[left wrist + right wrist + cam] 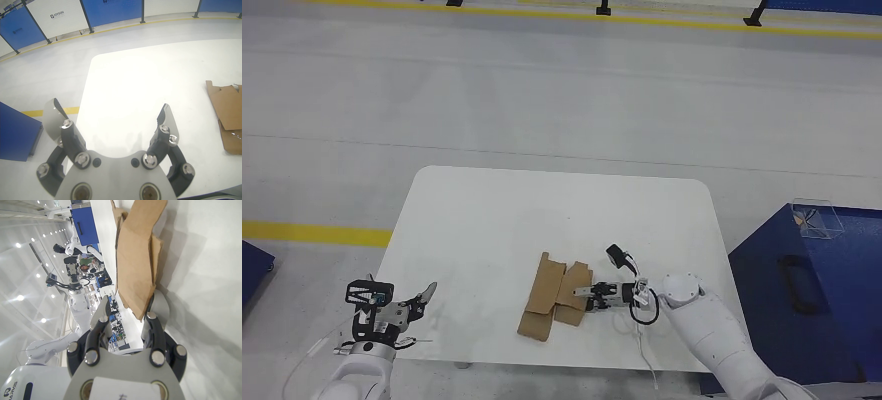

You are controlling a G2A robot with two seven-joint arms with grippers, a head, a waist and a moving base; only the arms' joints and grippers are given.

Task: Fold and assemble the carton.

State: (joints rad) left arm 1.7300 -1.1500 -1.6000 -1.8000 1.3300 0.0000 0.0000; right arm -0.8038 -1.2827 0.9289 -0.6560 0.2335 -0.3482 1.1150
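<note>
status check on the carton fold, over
Left gripper open, by the table edge, apart from the carton. Right gripper open, jaws astride the carton's edge. Carton lies flat, unassembled.

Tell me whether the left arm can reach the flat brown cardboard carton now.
Probably yes. The left gripper is open over the near table corner, and only bare white tabletop lies between it and the carton. The right gripper sits at the carton's far side.
</note>
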